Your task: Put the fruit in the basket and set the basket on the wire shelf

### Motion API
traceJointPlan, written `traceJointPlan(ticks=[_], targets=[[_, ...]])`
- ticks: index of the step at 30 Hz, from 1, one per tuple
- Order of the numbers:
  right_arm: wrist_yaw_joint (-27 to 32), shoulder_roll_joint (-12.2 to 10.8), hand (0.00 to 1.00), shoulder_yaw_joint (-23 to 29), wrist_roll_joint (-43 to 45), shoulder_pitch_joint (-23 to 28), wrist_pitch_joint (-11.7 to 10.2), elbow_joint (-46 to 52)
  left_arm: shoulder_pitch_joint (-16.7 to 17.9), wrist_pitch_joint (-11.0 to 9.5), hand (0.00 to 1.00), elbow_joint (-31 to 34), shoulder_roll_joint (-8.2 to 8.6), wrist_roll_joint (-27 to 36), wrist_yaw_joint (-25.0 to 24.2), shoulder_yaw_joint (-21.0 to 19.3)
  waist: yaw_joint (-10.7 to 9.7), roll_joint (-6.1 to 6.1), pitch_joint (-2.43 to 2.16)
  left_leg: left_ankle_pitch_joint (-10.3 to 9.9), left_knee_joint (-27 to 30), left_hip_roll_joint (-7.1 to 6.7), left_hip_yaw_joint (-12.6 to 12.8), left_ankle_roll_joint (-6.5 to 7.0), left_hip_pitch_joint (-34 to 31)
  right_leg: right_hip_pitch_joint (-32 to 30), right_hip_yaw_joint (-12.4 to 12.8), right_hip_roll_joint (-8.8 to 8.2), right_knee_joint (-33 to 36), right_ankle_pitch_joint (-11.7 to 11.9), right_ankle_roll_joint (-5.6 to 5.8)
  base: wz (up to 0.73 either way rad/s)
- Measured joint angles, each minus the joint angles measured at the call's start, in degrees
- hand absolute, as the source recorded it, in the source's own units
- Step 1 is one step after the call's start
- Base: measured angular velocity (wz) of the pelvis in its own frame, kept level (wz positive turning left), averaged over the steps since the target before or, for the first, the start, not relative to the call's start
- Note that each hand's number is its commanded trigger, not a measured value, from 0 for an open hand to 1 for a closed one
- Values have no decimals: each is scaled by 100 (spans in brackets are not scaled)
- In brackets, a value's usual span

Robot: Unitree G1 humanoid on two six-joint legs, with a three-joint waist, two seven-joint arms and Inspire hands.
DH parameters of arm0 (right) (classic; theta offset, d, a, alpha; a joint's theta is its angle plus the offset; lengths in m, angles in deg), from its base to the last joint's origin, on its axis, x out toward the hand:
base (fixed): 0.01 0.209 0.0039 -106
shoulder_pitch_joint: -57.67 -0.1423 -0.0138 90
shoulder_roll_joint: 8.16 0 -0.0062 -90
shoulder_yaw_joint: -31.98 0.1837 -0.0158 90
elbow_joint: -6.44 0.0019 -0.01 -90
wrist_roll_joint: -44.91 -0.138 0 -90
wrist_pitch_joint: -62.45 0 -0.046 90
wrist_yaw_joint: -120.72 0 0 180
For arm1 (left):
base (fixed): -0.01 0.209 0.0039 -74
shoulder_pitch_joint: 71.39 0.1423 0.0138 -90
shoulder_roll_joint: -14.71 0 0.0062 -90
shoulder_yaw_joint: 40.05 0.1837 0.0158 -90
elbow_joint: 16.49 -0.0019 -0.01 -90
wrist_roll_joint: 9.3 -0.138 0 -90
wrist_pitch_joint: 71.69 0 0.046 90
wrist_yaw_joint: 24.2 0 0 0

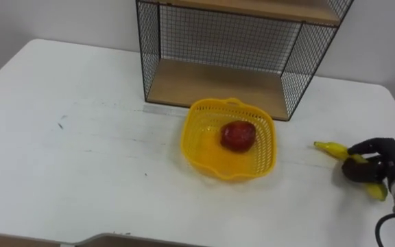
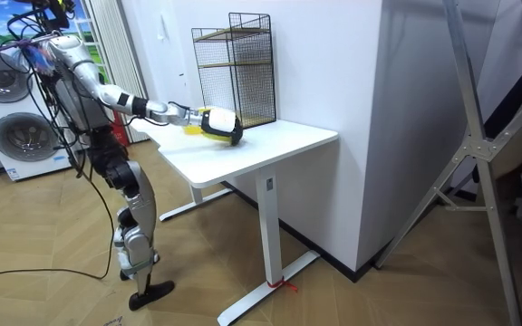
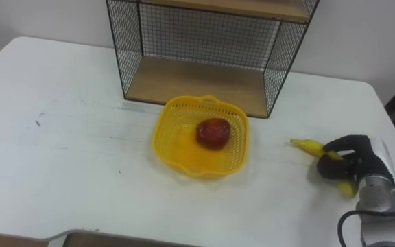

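A yellow plastic basket (image 1: pixel 204 156) (image 3: pixel 177 152) sits on the white table in front of the wire shelf (image 1: pixel 218 86) (image 3: pixel 197 79). A red apple (image 1: pixel 238 135) (image 3: pixel 213 132) lies inside it. To the basket's right a yellow banana (image 1: pixel 333 149) (image 3: pixel 310 146) lies on the table, and my right hand (image 1: pixel 374 165) (image 3: pixel 352 161) has its dark fingers curled round the banana's middle. In the room view I stand at the table's end with that arm stretched over it, the right hand (image 2: pixel 226 129) by the basket.
The shelf has black wire sides and wooden boards, its lower board level with the table behind the basket. The white table (image 1: pixel 81 151) (image 2: pixel 270 145) stretches wide to the left. Washing machines (image 2: pixel 16 118) stand behind me in the room view.
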Motion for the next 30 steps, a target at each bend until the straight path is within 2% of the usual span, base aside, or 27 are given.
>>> traceJointPlan(ticks=[4, 8, 12, 16, 17, 19, 22, 23, 26, 27, 30], targets=[[31, -18, 100, -40, 52, 6, 11, 48, -23, -9, 0, 2, -20, 7, -4, 0, 14, -57, 28, 0, -33, -5, 1, 0, -5, -18, 15, -3, -33, -3, -2, -1], [117, -37, 100, -117, 46, 63, 12, 116, -69, -9, 0, 1, -18, 12, 4, 3, 23, -116, 21, -1, -35, -13, 26, -1, -20, -27, 36, -4, -69, -2, -1, -3], [121, -166, 100, -162, -52, 213, 215, 639, -90, -5, 0, 0, -16, 17, 9, 9, 38, -85, 10, -1, -54, -2, 89, -1, -15, -65, 152, 12, -53, -1, -1, -11], [101, -166, 100, -390, -536, 402, 417, 1203, -181, -6, 0, -80, -19, 15, 24, 119, 78, -43, 13, -1, -88, 21, 189, -1, 0, -144, 220, 23, 57, 6, -12, -19], [69, -178, 100, -455, -786, 454, 458, 1356, -216, -9, 0, -101, -5, 17, 25, 127, 98, -32, 14, -1, -120, 35, 297, -1, 51, -153, 267, 26, 100, 6, -12, -23], [-46, -252, 100, -606, -1305, 557, 477, 1657, -228, -10, 0, -104, 0, 12, 25, 137, 96, 7, 21, -1, -126, 38, 321, -1, 84, -143, 305, 20, 106, 6, -12, -19], [-117, -558, 100, -722, -2223, 845, 477, 2198, -265, -39, 0, -89, 16, 11, 25, 127, 99, 53, 30, -2, -119, 37, 346, -1, 55, -190, 328, 14, 130, 7, -10, -1], [-236, -643, 100, -823, -2568, 941, 477, 2429, -267, -51, 0, -86, 53, 13, 25, 130, 94, 76, 11, -2, -122, 36, 351, -1, 14, -233, 324, 9, 138, 10, -6, 0], [-398, -805, 100, -992, -3431, 1009, 476, 2776, -232, -105, 0, -92, 163, 14, 25, 132, 96, 220, 47, -2, -128, 15, 340, 2, -40, -240, 318, -3, 124, 34, 26, 6], [-437, -828, 100, -1062, -3730, 1009, 477, 2828, -227, -103, 0, -92, 185, 19, 25, 131, 86, 248, 31, -2, -129, 9, 339, 3, -42, -239, 319, -10, 114, 36, 30, 7], [-696, -916, 100, -1066, -4438, 997, 477, 3046, -154, -88, 0, -93, 199, 23, 25, 129, 111, 252, 23, -1, -119, 12, 333, 5, -55, -231, 310, -8, 98, 35, 31, 6]])
